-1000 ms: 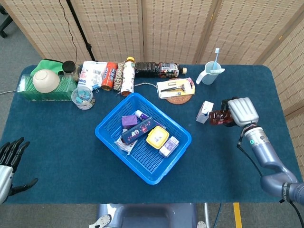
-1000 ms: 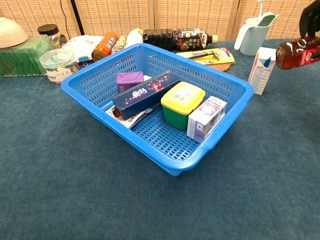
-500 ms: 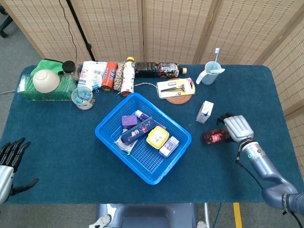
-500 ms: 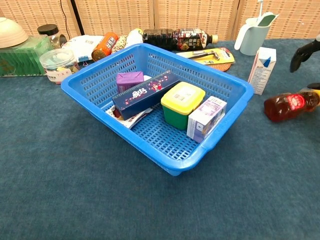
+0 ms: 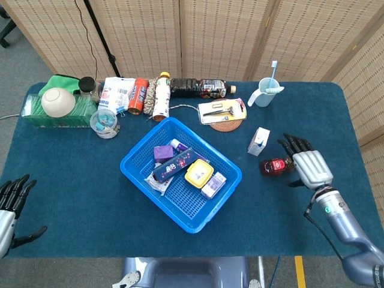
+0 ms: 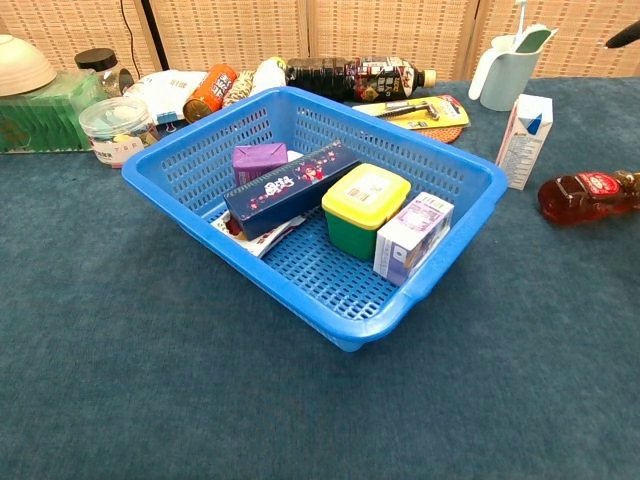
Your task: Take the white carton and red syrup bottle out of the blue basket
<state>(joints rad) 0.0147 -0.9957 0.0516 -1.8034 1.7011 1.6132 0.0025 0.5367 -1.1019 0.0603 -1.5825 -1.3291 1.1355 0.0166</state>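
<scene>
You let go of the bottle point(image 5: 276, 165): it lay on its side on the table point(image 5: 78, 180) just below the carton point(image 5: 258, 141), both outside the basket point(image 5: 133, 164). Your right hand point(image 5: 309, 166) had lifted clear, fingers spread and empty; left hand point(image 5: 11, 201) idle, fingers apart. Task looked done.

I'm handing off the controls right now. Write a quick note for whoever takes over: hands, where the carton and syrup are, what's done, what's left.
Right hand: open, holding nothing, just right of the red syrup bottle.
Left hand: open, idle at the table's near left edge.
White carton: upright on the table, right of the blue basket.
Syrup bottle: lying on its side on the table near the carton.
Done: both are out of the basket.
Left: apparently nothing except withdrawing the right hand.
</scene>
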